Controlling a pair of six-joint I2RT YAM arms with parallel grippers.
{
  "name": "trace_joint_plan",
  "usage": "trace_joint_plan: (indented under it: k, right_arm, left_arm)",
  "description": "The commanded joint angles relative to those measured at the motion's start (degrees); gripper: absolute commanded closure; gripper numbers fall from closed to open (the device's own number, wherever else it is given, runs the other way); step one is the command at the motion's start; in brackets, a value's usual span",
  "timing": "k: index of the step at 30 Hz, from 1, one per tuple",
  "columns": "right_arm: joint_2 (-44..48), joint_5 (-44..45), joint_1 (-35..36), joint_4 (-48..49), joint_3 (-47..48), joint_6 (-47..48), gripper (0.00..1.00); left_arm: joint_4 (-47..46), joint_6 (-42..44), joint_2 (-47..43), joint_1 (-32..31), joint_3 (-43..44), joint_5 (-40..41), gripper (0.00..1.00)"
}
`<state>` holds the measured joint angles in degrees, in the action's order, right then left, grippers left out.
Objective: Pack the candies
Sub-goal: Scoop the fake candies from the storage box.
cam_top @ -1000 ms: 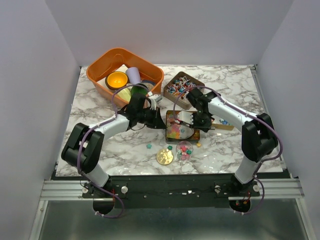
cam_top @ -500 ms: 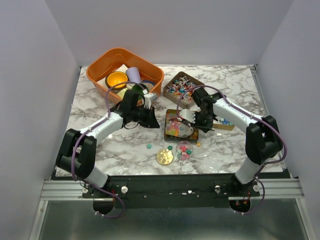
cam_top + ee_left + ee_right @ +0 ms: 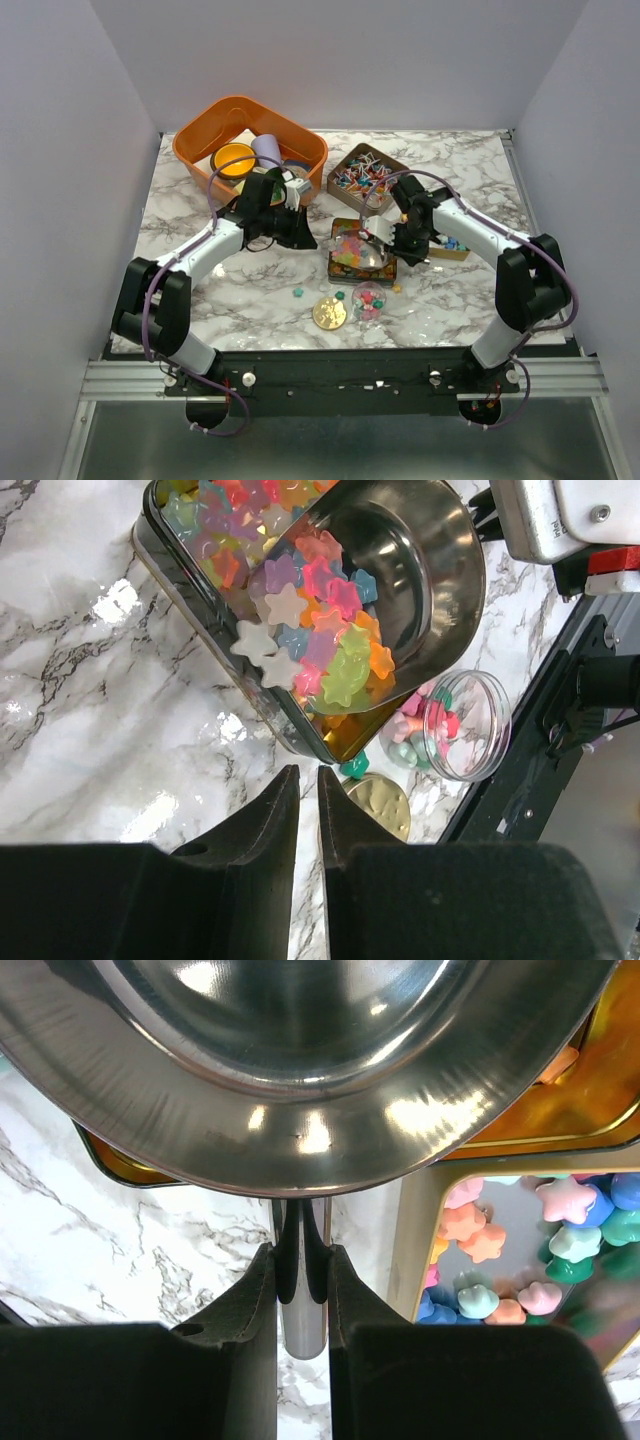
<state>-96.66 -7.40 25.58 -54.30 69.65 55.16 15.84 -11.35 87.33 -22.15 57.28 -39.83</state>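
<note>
Clamped on the thin handle (image 3: 300, 1325) of the steel scoop (image 3: 300, 1060), our right gripper (image 3: 300, 1260) has its jaws pressed to the rod, while our left gripper (image 3: 308, 780) shows its jaws only a sliver apart with nothing between them. On the marble table (image 3: 260, 290), the dark tin (image 3: 215, 655) at centre holds most of the candies (image 3: 320, 630), star-shaped pieces in many colours, heaped in a band that runs from the tin's bed into the scoop. The scoop lies over the tin, mouth facing left, handle running back to the right. Since a second ago our left arm has drawn back left and far, off the tin's left edge, leaving bare marble between; the scoop has stayed in the tin. Elsewhere room is tight: the orange basket (image 3: 195, 150) stands far left, a brown tin (image 3: 338, 185) of wrapped sweets lies close on the far side, a gold-rimmed tray (image 3: 408, 1230) of more stars is just right, and on the near side sit the clear jar (image 3: 368, 300), gold disc (image 3: 329, 313) and loose stars (image 3: 297, 292).
</note>
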Motion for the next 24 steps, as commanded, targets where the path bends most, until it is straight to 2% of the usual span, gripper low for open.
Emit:
trace_joint_plan:
  k: [1, 10, 16, 20, 24]
  right_arm:
    - [0.95, -1.39, -1.23, 2.54, -2.94, 0.39, 0.99]
    - [2.35, -0.86, -3.08, 2.89, -3.82, 0.3, 0.99]
    - [6.22, -3.58, -4.75, 6.22, -6.27, -0.05, 0.99]
    - [9.82, -7.18, -5.02, 10.44, -8.91, -0.84, 0.99]
    - [12.02, -9.99, -5.54, 12.46, -9.44, -2.59, 0.99]
  left_arm:
    - [-0.19, 0.55, 1.26, 0.18, 2.05, -1.74, 0.76]
    - [0.07, 0.72, 2.58, 0.18, 2.93, -1.91, 0.76]
    - [0.6, 1.42, 3.28, 0.18, 3.37, -1.3, 0.74]
    - [4.19, 5.1, 2.5, 0.18, 3.98, 0.63, 0.66]
    - [10.86, 9.42, 2.23, 1.15, 5.74, 2.04, 0.65]
